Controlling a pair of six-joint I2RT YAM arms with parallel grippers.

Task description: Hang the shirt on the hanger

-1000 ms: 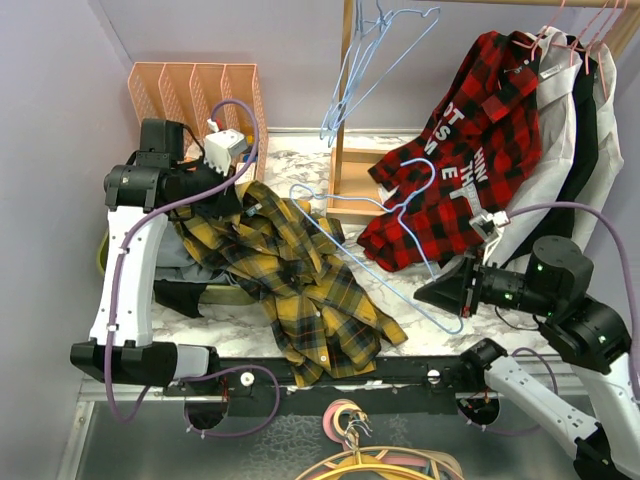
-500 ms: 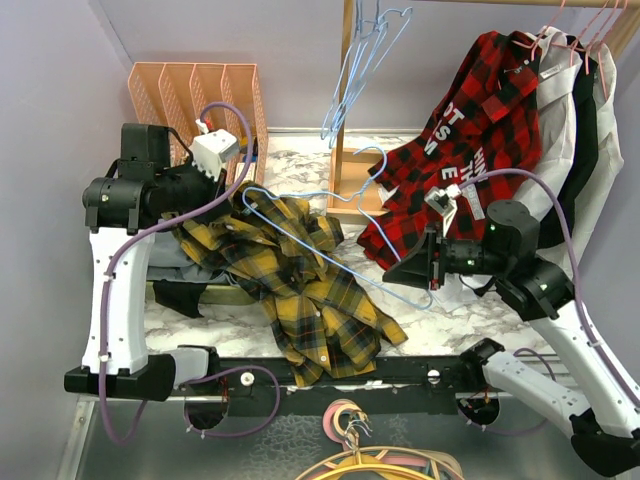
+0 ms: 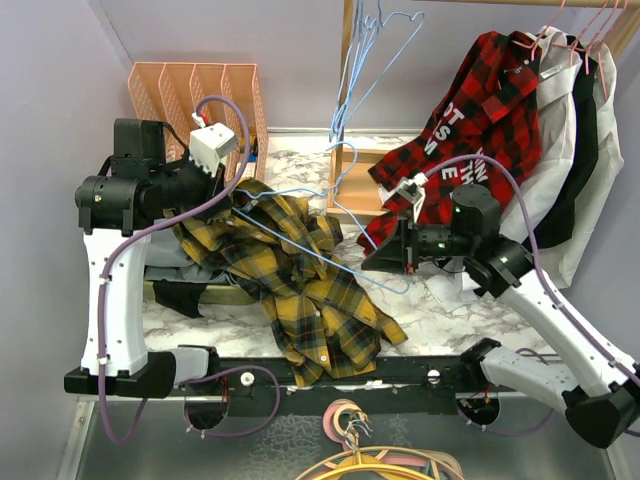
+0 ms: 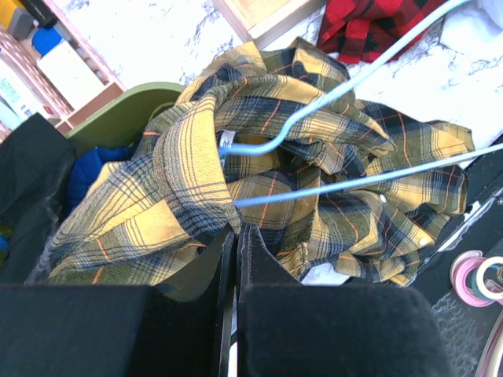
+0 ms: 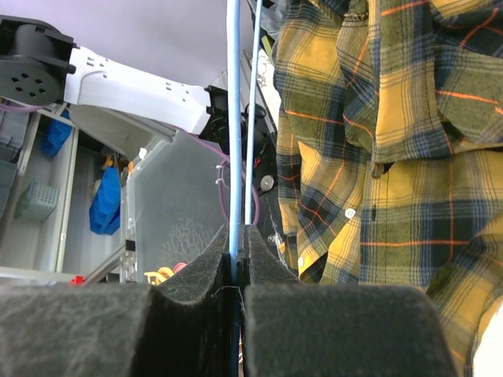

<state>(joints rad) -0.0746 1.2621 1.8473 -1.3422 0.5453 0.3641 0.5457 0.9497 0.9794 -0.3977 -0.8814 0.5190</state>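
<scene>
One shirt (image 4: 259, 157) pinched in left gripper (image 4: 236, 232); one hanger (image 5: 233, 118) – right gripper (image 5: 236, 236).

Only white lettering on the red plaid shirt (image 3: 490, 80), right of the wooden post (image 3: 347, 40), was readable. Just fragments: "OT", "M".

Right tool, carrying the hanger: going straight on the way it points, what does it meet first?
The right tool would probably meet the shirt first, bunched ahead along the hanger; depth unclear.
</scene>
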